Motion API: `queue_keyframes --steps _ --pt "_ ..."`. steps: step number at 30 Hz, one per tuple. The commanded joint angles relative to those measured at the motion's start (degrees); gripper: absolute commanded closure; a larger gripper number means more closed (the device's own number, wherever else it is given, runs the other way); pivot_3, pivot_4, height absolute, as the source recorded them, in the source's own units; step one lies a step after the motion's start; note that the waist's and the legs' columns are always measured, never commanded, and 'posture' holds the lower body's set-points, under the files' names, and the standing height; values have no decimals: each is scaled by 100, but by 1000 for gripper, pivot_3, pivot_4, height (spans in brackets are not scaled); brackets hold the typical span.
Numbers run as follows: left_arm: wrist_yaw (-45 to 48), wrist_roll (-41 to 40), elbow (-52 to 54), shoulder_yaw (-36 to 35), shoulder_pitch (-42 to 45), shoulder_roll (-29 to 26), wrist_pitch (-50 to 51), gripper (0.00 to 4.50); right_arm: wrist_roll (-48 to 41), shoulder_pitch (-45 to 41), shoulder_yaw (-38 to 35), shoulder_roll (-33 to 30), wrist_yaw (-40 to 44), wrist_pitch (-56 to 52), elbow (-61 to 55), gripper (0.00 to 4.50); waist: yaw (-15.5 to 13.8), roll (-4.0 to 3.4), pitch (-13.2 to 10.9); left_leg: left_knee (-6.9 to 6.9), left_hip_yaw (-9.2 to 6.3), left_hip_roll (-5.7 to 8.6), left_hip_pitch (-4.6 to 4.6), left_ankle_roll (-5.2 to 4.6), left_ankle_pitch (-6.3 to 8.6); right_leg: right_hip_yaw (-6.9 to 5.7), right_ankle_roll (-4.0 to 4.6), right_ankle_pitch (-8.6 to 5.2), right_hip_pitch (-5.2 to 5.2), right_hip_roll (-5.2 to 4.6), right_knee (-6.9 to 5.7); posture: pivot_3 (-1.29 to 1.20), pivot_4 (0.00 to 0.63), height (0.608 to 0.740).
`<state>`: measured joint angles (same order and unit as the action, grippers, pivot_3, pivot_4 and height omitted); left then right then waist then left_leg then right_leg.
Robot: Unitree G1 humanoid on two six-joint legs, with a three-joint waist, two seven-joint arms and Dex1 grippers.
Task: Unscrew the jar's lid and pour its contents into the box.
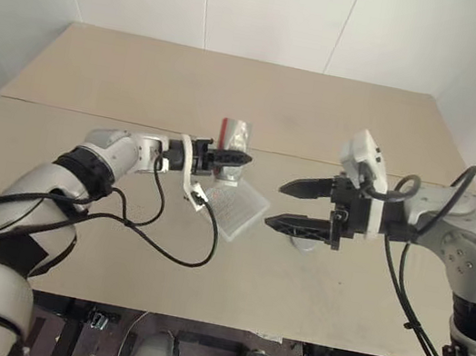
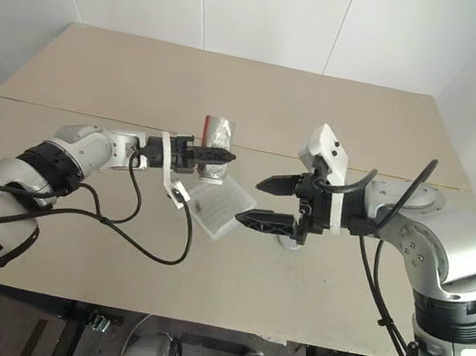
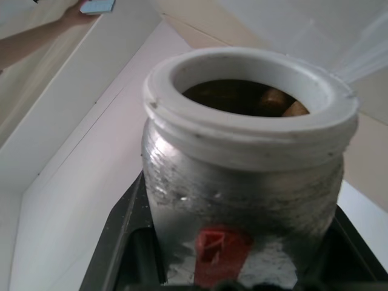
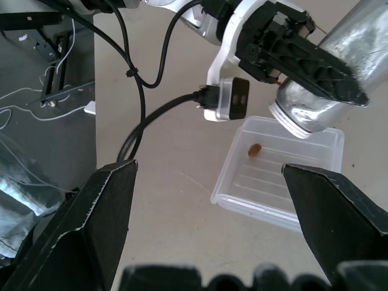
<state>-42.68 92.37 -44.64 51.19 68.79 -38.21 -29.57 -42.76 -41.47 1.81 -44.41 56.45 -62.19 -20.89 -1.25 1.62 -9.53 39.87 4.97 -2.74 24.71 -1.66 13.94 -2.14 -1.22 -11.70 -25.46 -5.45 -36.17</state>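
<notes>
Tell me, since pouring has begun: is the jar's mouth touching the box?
Apart. In the right wrist view the jar, tilted in the left end effector, hangs above the box, gap visible below its rim.

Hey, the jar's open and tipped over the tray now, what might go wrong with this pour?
1. The jar, held in the left gripper, has its mouth near the box's far edge, so bits may fall onto the table.
2. One brown bit lies in the box; the contents may come out in a rush and bounce over the low rim.
3. The open right gripper hovers close and might nudge the light box.
</notes>
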Motion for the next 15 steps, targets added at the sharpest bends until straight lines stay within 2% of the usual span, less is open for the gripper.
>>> queue_keyframes --steps 1,5,7,9,12,15 --pt "-22 -207 67 -67 165 -23 96 2573 -200 103 -250 2 -141 2 -274 69 1 0 0 0 0 0 0 0 0 0 0 0 0 -1 0 0 150 740" --pt "142 -618 103 -241 63 -131 -111 2573 -278 249 -288 -19 -253 57 -369 69 7 0 0 4 0 0 -2 0 0 0 0 0 2 -3 1 0 150 740" --pt "376 -1136 87 -497 -42 -210 -346 2573 -272 317 -303 -31 -280 124 -410 69 18 0 0 4 -1 0 -2 0 0 0 0 0 2 -3 1 0 150 740" --pt "857 -2164 -96 -1015 -233 -247 -800 2573 -146 430 -299 -14 -300 358 -478 69 37 0 0 4 -2 -1 -3 0 0 0 0 0 2 -3 1 0 150 740" --pt "2246 -4008 -185 -1869 -669 -191 -1265 2573 2 559 -260 -37 -319 629 -535 69 62 0 0 5 -1 -1 -4 0 0 0 1 0 1 -6 0 0 150 740" --pt "4463 -7082 679 -3068 -1745 95 -578 2573 162 641 -212 20 -355 945 -506 69 77 -4 2 8 2 -3 -10 0 0 1 1 0 5 -9 0 0 150 740"
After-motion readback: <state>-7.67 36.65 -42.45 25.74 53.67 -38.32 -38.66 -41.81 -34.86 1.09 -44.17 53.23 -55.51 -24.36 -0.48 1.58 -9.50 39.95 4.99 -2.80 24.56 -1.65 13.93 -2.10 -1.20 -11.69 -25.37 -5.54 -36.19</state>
